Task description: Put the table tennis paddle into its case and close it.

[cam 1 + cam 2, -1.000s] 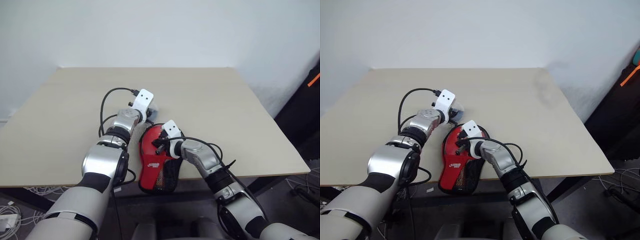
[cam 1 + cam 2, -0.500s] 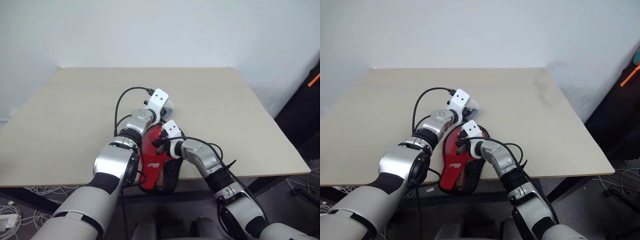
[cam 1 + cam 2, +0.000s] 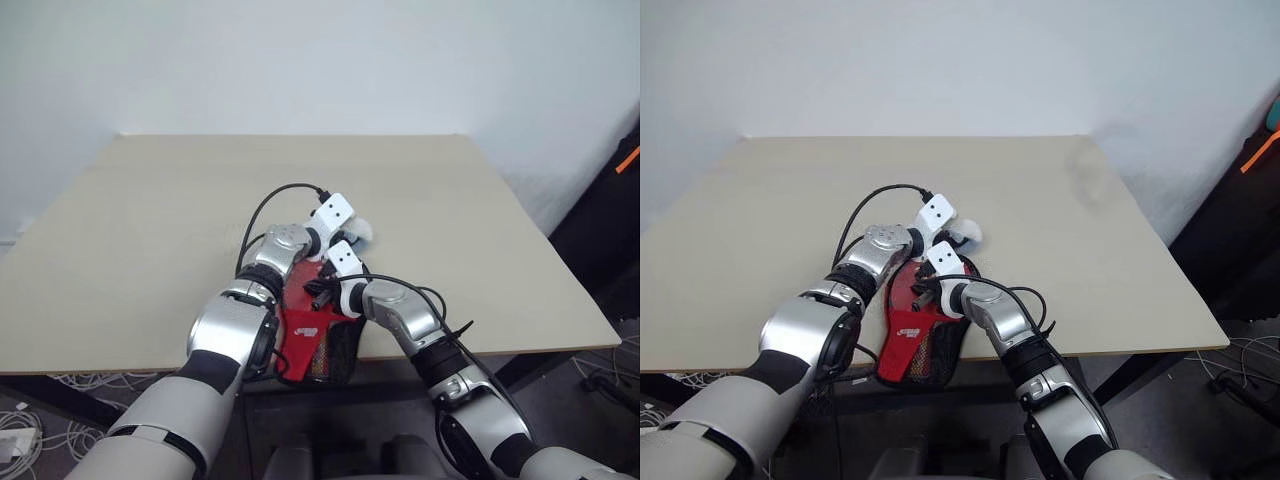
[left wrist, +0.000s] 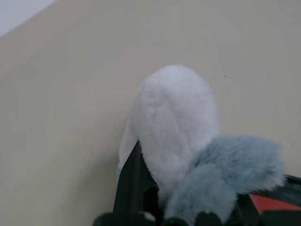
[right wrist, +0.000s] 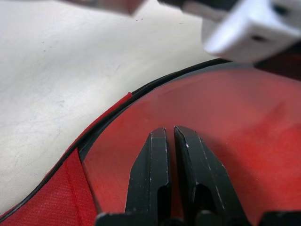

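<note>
Case [image 3: 312, 335] lies flat at the near edge of the worktop [image 3: 130, 250], just in front of the robot. Red outside, black edging, white logo, black mesh pocket at the narrow end. Long axis runs near to far: narrow mesh end points toward the robot and overhangs the worktop's front edge, rounded wide end points away toward the middle of the worktop.

In the right wrist view the wide end shows a smooth red face [image 5: 221, 141] bordered by a black rim, with the textured red fabric of the case lying outside that rim. Cannot tell whether that smooth face is the table tennis paddle's rubber or the inside of the case.

Right pincer [image 5: 170, 141] sits over the wide end of the case, fingers pressed together with only a hairline between them, nothing between them, tips down on or just above the smooth red face.

Left pincer [image 3: 962, 238] reaches across beyond the wide end and holds a fluffy tuft [image 4: 176, 127], white on top and grey-blue lower down. The tuft sits just past the far rim of the case, right beside the right wrist. Both arms crowd the wide end and cover much of the case from above.

Rest of the worktop is bare beige.
</note>
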